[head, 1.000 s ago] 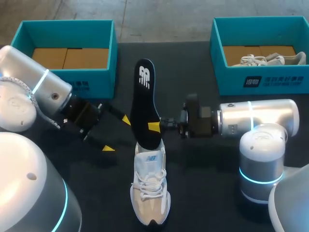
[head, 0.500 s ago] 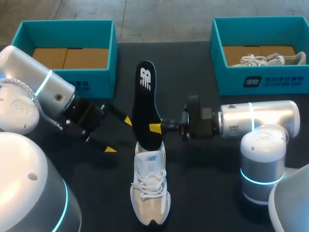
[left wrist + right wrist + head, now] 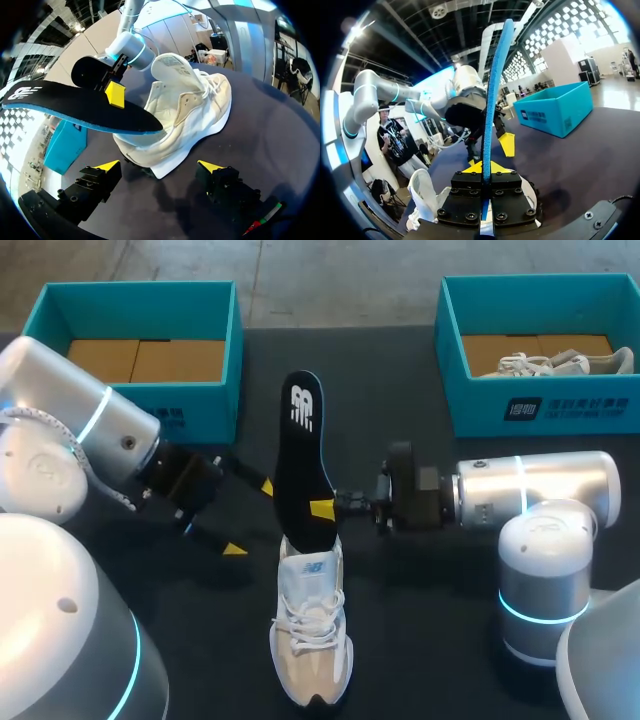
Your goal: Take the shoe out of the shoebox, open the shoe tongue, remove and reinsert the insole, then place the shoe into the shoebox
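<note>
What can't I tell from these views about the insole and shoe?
Head view: how deep the insole reaches into the shoe, if at all; its lower end is seen from above.
Right wrist view: most of the shoe, hidden behind the right gripper; the insole shows edge-on only.
Head view: the second shoe in the right shoebox, partly hidden by the box's near wall.

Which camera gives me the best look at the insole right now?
Head view: the whole insole shows, one end at the shoe's opening. Left wrist view shows it obliquely; right wrist view shows only its edge.
</note>
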Action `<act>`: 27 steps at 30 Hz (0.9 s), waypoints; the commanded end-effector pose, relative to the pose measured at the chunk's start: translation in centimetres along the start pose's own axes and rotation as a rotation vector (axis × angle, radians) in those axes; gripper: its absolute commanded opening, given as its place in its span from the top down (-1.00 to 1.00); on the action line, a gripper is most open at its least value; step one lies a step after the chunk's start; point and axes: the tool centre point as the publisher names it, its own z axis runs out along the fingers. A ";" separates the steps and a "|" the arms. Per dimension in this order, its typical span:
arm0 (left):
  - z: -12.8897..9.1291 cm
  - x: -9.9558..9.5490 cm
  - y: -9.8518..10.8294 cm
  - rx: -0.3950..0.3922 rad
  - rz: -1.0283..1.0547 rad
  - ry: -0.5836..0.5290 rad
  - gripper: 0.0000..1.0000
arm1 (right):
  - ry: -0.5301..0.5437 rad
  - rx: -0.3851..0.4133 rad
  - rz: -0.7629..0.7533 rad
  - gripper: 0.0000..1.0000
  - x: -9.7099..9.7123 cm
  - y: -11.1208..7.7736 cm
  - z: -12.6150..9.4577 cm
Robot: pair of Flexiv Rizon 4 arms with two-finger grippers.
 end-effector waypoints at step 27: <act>0.8 -0.5 0.6 -0.026 -0.110 0.009 -1.00 | -0.004 0.021 0.036 1.00 -0.7 -0.6 0.2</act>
